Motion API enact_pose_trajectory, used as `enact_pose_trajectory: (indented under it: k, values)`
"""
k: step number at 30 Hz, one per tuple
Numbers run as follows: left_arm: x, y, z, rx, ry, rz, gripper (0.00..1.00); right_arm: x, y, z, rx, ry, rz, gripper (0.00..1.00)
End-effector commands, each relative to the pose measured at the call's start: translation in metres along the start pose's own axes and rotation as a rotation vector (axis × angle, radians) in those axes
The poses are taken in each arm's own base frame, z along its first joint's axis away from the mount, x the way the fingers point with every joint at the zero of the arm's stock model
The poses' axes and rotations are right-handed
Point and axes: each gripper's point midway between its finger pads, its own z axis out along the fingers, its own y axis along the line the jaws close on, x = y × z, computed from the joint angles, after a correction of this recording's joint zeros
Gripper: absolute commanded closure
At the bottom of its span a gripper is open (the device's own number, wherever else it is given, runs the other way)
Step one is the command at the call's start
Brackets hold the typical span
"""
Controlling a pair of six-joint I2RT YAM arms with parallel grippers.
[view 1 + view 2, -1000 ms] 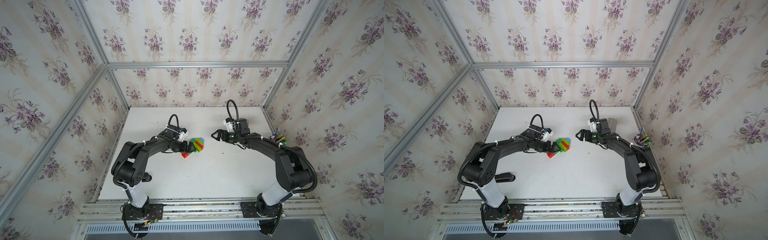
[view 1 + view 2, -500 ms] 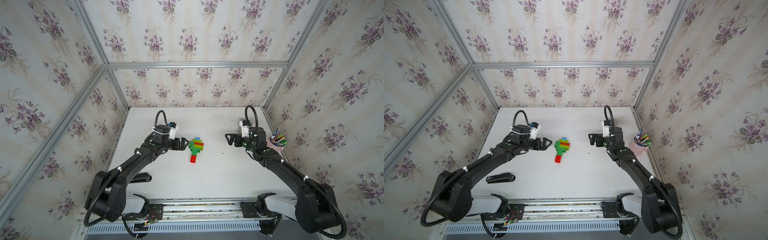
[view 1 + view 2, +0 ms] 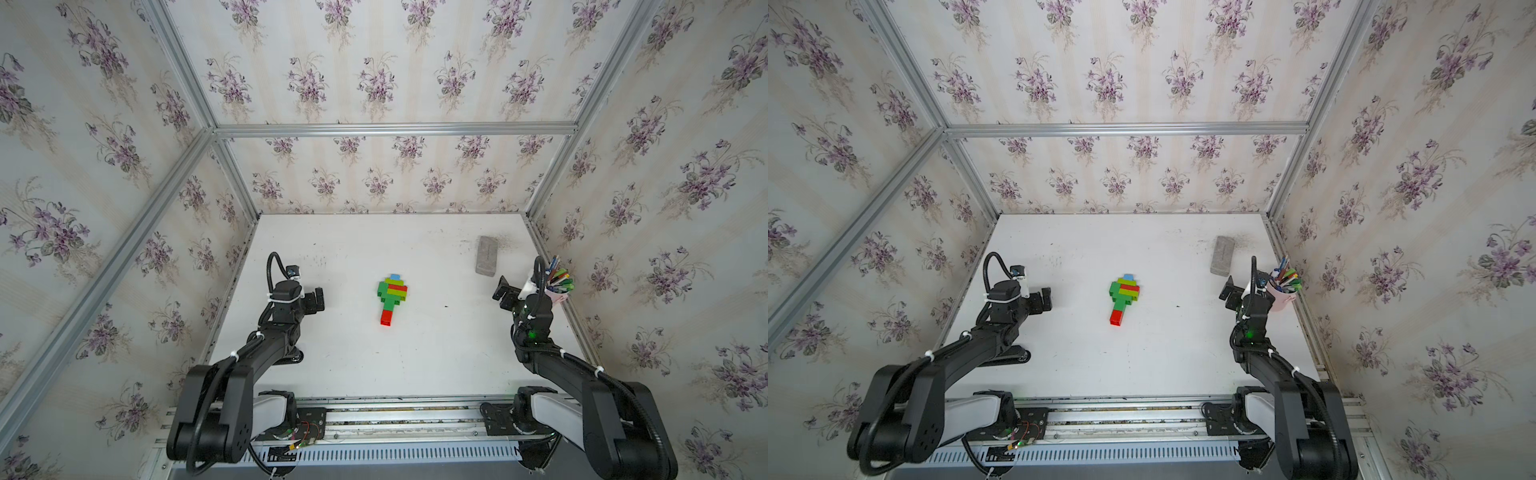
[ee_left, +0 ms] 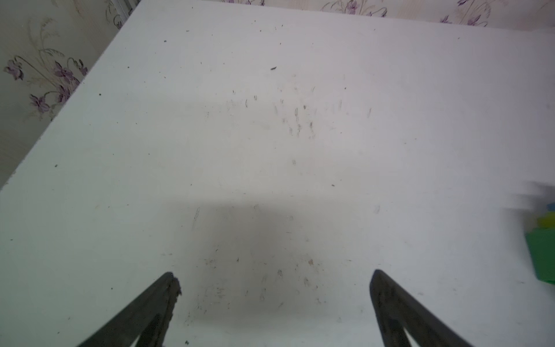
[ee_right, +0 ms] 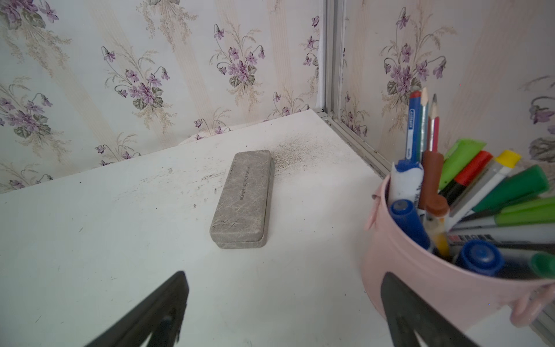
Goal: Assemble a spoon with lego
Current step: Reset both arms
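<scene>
- While both arms sit out toward the side edges of the white table (image 3: 374,241), the spoon (image 3: 392,297) lies flat near the table's middle in both top views. Neither gripper touches it.
- Spoon build: a small blue tip at the far end, then a wide head striped dark green, lime and red. A narrow green stem ends in a red brick at the near end, which leans a little toward the robot's left.
- The left gripper (image 3: 316,300) has its jaws spread wide with nothing between them. It sits over bare table on the left side, well apart from the spoon.
- In the left wrist view, the two dark fingertips (image 4: 171,282) stand far apart over scuffed, bare tabletop. A blurred green and lime bit of the spoon (image 4: 543,255) shows at the frame edge.
- The right gripper (image 3: 503,293) is also spread fully and empty. It sits near the table's right edge, just beside the pink cup of pens (image 3: 559,293).
- In the right wrist view, one finger (image 5: 402,300) overlaps the cup wall (image 5: 405,270). Contact cannot be told.
- A grey case (image 3: 487,255) lies flat toward the far right of the table, beyond the right gripper. A dusty smudge sits by its far end.
</scene>
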Motion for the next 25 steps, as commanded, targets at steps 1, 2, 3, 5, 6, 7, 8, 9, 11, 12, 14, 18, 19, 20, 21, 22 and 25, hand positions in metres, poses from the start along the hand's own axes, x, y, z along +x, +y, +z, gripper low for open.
enact_pose_trajectory:
  k: [1, 2, 3, 5, 6, 7, 8, 9, 11, 12, 14, 18, 19, 20, 21, 22, 25]
  values:
    - [-0.051, -0.005, 0.008, 0.016, -0.228, 0.016, 0.01, -0.027, -0.001, 0.002, -0.001, -0.148, 0.027, 0.0]
    - [-0.047, -0.013, 0.016, 0.052, -0.207, 0.041, 0.01, -0.024, 0.002, 0.004, -0.026, -0.151, 0.025, 0.0]
    - [-0.04, -0.025, 0.022, 0.113, -0.189, 0.079, 0.01, -0.02, 0.005, 0.004, -0.048, -0.156, 0.023, 0.0]
    - [-0.037, -0.031, 0.026, 0.133, -0.228, 0.101, 0.01, -0.009, 0.009, 0.006, -0.077, -0.152, 0.013, 0.0]
    - [-0.036, -0.028, 0.024, 0.12, -0.201, 0.088, 0.01, -0.011, 0.015, 0.006, -0.112, -0.178, 0.0, 0.0]
    - [-0.035, -0.027, 0.025, 0.114, -0.176, 0.092, 0.01, -0.004, 0.023, 0.008, -0.159, -0.153, -0.027, 0.0]
    - [-0.037, -0.031, 0.026, 0.129, -0.202, 0.099, 0.01, 0.0, 0.026, 0.013, -0.17, -0.136, -0.034, 0.0]
    - [-0.037, -0.034, 0.026, 0.147, -0.205, 0.111, 0.01, 0.001, 0.028, 0.017, -0.175, -0.137, -0.038, 0.0]
    - [-0.036, -0.035, 0.026, 0.149, -0.175, 0.118, 0.01, 0.011, 0.038, 0.027, -0.215, -0.062, -0.071, 0.0]
    - [-0.037, -0.036, 0.027, 0.15, -0.188, 0.118, 0.01, 0.01, 0.039, 0.028, -0.214, -0.066, -0.079, 0.0]
    - [-0.036, -0.035, 0.026, 0.148, -0.181, 0.118, 0.01, 0.011, 0.041, 0.027, -0.221, -0.067, -0.083, 0.0]
    - [-0.036, -0.035, 0.027, 0.145, -0.18, 0.118, 0.01, 0.011, 0.041, 0.028, -0.22, -0.062, -0.084, 0.0]
    - [-0.036, -0.035, 0.029, 0.136, -0.173, 0.123, 0.01, 0.01, 0.041, 0.027, -0.221, -0.066, -0.084, 0.0]
    - [-0.035, -0.036, 0.029, 0.129, -0.169, 0.129, 0.01, 0.01, 0.041, 0.027, -0.222, -0.07, -0.083, 0.0]
    - [-0.036, -0.036, 0.029, 0.129, -0.169, 0.128, 0.01, 0.011, 0.041, 0.027, -0.22, -0.064, -0.084, 0.0]
    - [-0.035, -0.036, 0.029, 0.129, -0.169, 0.128, 0.01, 0.011, 0.041, 0.027, -0.219, -0.064, -0.084, 0.0]
    - [-0.036, -0.036, 0.027, 0.129, -0.177, 0.128, 0.01, 0.011, 0.041, 0.027, -0.22, -0.064, -0.086, 0.0]
